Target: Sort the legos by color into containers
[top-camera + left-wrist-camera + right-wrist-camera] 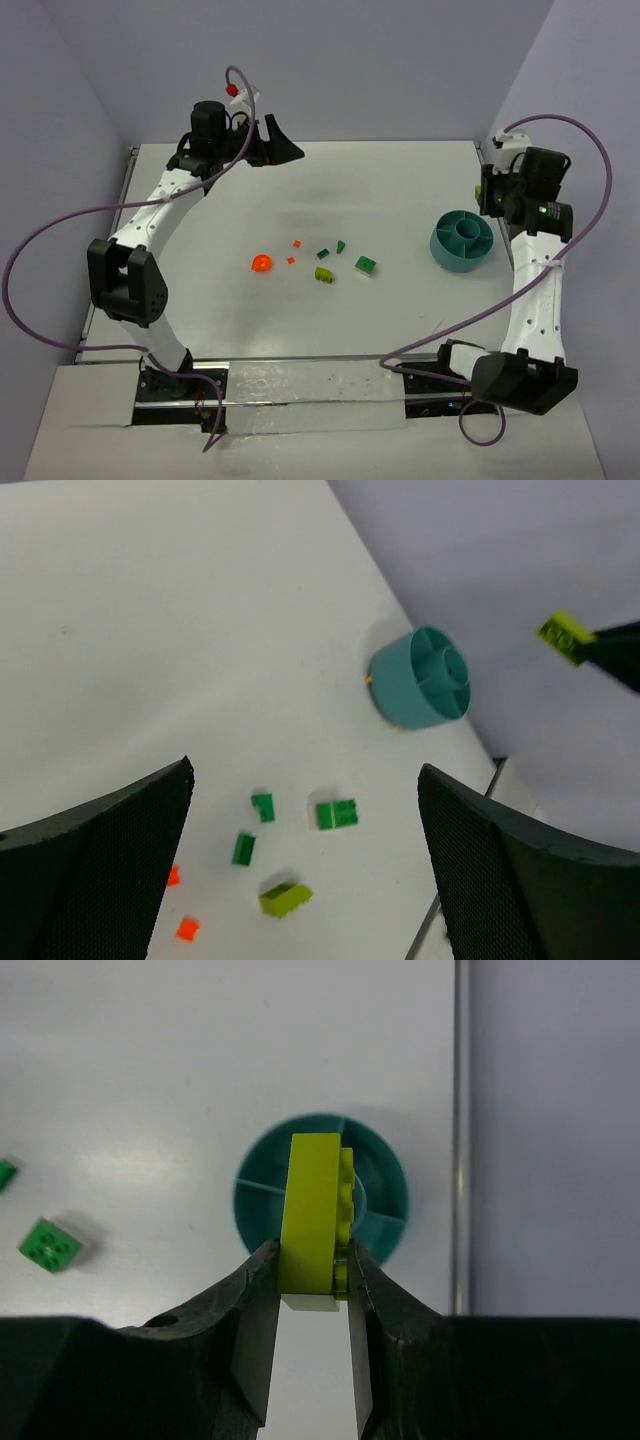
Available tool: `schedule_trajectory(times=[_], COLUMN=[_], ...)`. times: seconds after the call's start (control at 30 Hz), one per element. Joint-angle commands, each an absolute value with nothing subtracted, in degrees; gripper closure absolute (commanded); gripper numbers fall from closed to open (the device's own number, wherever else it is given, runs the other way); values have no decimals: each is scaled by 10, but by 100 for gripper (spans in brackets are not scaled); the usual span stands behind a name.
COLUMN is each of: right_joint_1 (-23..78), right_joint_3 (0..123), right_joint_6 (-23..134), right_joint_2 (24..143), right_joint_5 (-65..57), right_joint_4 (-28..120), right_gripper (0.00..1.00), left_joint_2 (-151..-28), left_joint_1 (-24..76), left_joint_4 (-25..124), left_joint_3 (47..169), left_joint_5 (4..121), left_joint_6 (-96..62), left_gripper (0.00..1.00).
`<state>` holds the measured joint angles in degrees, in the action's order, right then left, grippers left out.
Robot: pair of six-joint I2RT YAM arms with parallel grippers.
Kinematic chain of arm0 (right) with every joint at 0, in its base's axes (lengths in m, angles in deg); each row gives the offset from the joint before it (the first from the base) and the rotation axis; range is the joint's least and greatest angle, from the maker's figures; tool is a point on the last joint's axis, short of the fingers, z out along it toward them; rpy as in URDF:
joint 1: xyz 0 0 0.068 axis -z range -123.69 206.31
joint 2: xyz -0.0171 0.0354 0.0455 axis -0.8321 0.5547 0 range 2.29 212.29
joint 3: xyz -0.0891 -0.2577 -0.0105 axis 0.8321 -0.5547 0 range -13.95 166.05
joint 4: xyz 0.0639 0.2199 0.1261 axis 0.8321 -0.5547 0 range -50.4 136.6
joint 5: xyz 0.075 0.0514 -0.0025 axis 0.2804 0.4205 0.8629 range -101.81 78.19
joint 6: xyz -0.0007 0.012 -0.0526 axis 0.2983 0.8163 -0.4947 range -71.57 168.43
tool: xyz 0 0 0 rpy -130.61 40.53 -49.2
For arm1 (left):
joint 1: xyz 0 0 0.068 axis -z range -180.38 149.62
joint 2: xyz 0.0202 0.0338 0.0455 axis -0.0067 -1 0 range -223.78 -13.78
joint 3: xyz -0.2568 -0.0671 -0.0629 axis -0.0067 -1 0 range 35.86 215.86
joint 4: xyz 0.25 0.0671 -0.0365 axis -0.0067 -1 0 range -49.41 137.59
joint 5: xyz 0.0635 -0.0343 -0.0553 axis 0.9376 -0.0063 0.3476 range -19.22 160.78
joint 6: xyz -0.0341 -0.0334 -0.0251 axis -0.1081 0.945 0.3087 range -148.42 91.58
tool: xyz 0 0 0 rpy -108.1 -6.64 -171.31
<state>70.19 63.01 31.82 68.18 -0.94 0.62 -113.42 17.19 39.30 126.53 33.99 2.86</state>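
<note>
We see the right gripper [312, 1257] clamped on a lime-green studded plastic brick [310, 1210], held above the round teal plastic bowl [392, 1185] at the white table's [400, 180] three o'clock. The left gripper [305, 770] hangs at eleven o'clock, jaws wide apart. A dark green brick [366, 265] and an orange-red piece [260, 263] lie near the centre.

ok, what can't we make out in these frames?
- Right wrist: middle of the teal bowl hidden behind the lime brick in the right gripper.
- Top: right gripper's fingertips largely hidden under its own wrist.
- Left wrist: one orange-red bit partly behind a finger of the left gripper.
- Top: small orange-red bits too small to tell shape.
</note>
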Motion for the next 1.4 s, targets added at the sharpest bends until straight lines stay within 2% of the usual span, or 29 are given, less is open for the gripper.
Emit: schedule_trajectory(times=[0.0, 0.13, 0.53, 1.37], right_joint_1=[784, 824, 829, 826], right_joint_3=[688, 745, 873, 866], right_joint_6=[206, 160, 65, 48], right_joint_2=[729, 805, 983, 1075], right_joint_5=[48, 58, 30, 26], right_joint_4=[-104, -164, -240, -242], right_gripper=[100, 100, 100, 99], left_joint_2=[-1153, -1164, -1174, -1198], left_joint_1=[177, 188, 199, 205], left_joint_4=[255, 231, 197, 192], left_joint_3=[1304, 1334, 1367, 1385], left_joint_5=[299, 294, 272, 256], left_joint_6=[-128, -169, -214, -212], left_gripper=[1, 1, 1, 1])
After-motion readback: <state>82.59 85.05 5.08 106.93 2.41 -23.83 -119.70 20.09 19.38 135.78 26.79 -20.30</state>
